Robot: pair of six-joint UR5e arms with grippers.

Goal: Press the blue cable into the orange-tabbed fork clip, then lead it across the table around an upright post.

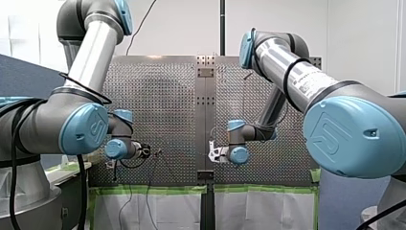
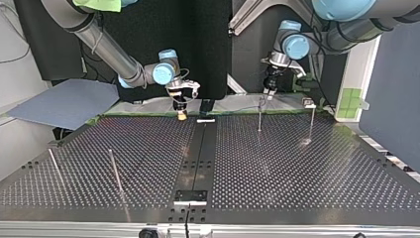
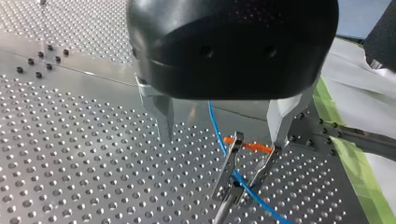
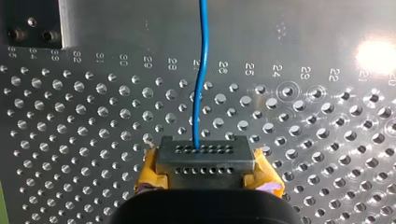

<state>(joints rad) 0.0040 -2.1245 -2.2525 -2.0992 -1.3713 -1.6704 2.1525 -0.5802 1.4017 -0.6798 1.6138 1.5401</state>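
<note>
Glossy black housing of my left gripper (image 3: 220, 140) fills the left wrist view's foreground, its two bare metal fingers (image 3: 159, 109) spread well apart and holding nothing. Just below them stands the orange-tabbed fork clip (image 3: 229, 163), two slim steel prongs meeting in a narrow crotch. The thin blue cable (image 3: 214, 117) drops between the prongs and looks seated low in that crotch, so I judge the pressing step done. Under it lies the perforated table (image 3: 70, 163), dull grey metal plate dotted with regular round holes. Farther along the cable, my right gripper (image 4: 205, 161) has its yellow pads (image 4: 148, 172) clamped on the black, many-holed connector at the end of the smooth, flexible strand, which runs straight ahead of it over the plate. Left to do is the routing: in the top view the slender upright metal post (image 2: 259, 115) near my left arm, like the other rods across the table, shows no cable around it.
</note>
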